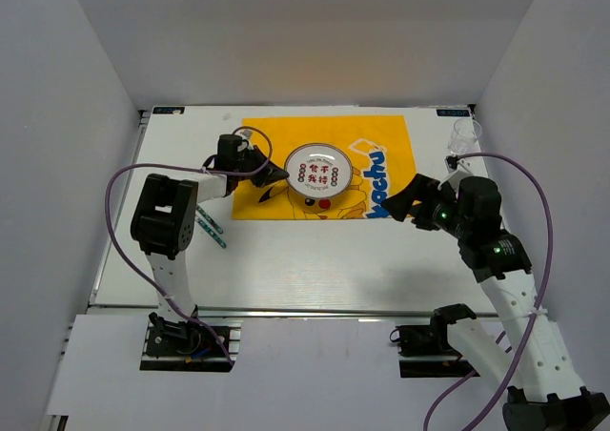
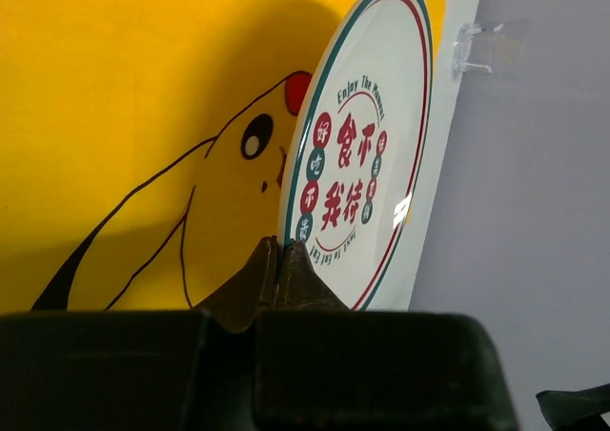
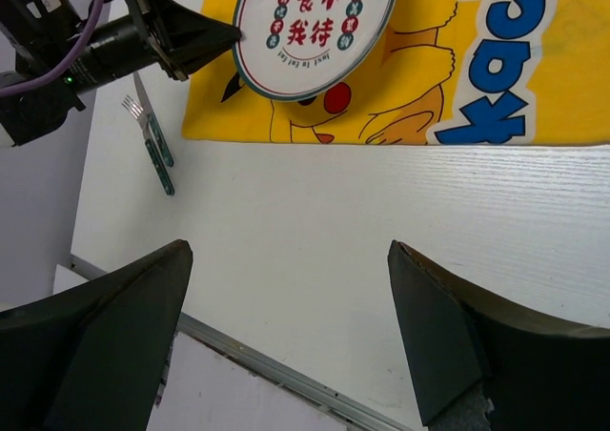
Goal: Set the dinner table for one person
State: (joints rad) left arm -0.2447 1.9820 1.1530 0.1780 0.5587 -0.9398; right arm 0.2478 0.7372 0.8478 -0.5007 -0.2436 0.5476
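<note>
Tableware here comes to one plate (image 1: 316, 170), one fork (image 3: 133, 112), one knife (image 3: 143, 95) and one clear glass (image 1: 466, 135). All are on or above the white dinner table (image 1: 305, 259), which also carries a single yellow cartoon-printed placemat (image 1: 286, 131).

The plate, white with a red and green rim and red characters, is held above the placemat, about over the mat's centre. The fork and knife lie side by side on the bare tabletop just off the placemat's near left corner. The glass stands upright near the far right corner of the table, well apart from the mat.

Two arms are in view. The left gripper (image 1: 278, 174) is at the plate's left edge, and in the left wrist view its fingers (image 2: 303, 277) are pressed together with the rim pinched at their tips. The right gripper (image 1: 405, 198) hovers over the placemat's right edge, its fingers spread wide with nothing between them.
</note>
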